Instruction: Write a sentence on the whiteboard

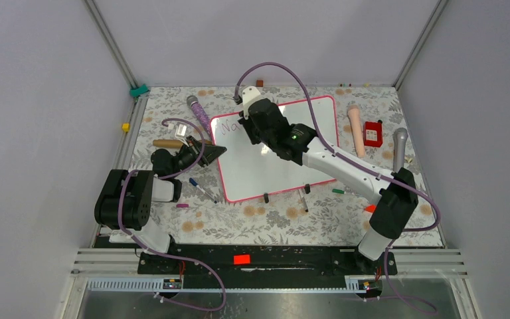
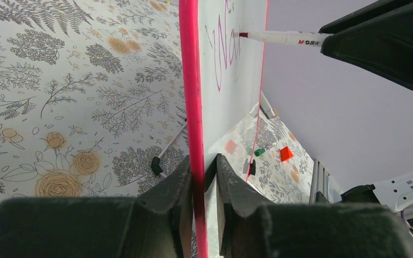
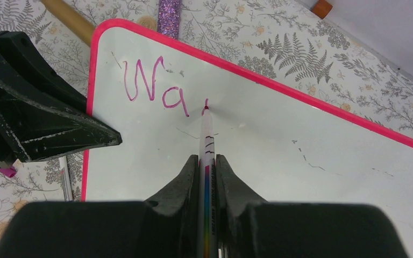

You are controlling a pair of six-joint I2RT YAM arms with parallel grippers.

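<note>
Between our left jaws sits the thin pink-red frame of the large glossy white rectangular whiteboard point(image 2: 231, 102), pinched at its edge, so those jaws are clenched on the board. The board is held up above the floral-patterned bench point(image 1: 272, 219). Our right jaws are clamped around a white-barrelled marker pen point(image 3: 207, 134), which juts straight ahead of them, its reddish tip touching the board's surface. Just ahead and to the left of that tip stand the thin purple-pink handwritten letters point(image 3: 153, 86), reading "Wa", with a short stroke begun at the tip itself. The lettering sits near the board's corner, close beyond the left jaws.
</note>
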